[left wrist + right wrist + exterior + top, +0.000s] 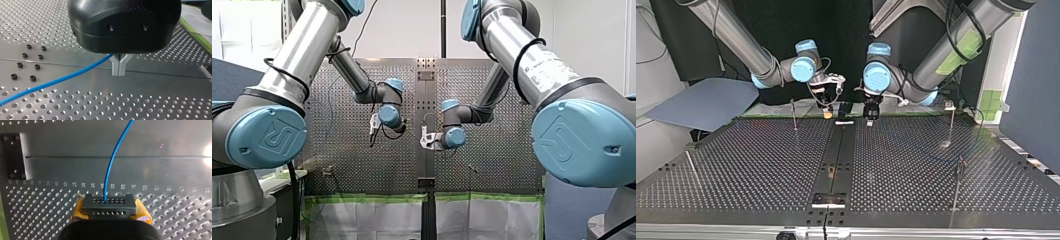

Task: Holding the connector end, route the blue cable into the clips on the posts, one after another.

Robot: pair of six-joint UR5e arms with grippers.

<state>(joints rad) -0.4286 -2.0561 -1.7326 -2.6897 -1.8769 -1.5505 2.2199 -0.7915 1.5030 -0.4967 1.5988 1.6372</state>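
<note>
Right gripper [110, 210] is clamping the grey connector [109, 203] between yellow pads [79, 208]; left gripper [119, 69] is pinching the blue cable [62, 79]. Both are hovering upper centre in the top view. Cable apparently runs to the near right post's clip already, so the rest of the routing is still waiting.

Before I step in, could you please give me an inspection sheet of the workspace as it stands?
Surface: perforated table, bare metal, with a plain strip down its middle.
Job's things: blue cable leaves the grey connector; thin posts stand upright, and the cable is seen at the near right one's clip.
Clutter: nothing seen.
Grippers: left gripper, jaws shut on the blue cable; right gripper, jaws shut on the grey connector.
Cables: black cable loops strapped along the arms.
Surroundings: grey sheet beyond the table at the top view's left; green tape along the table's edge.
</note>
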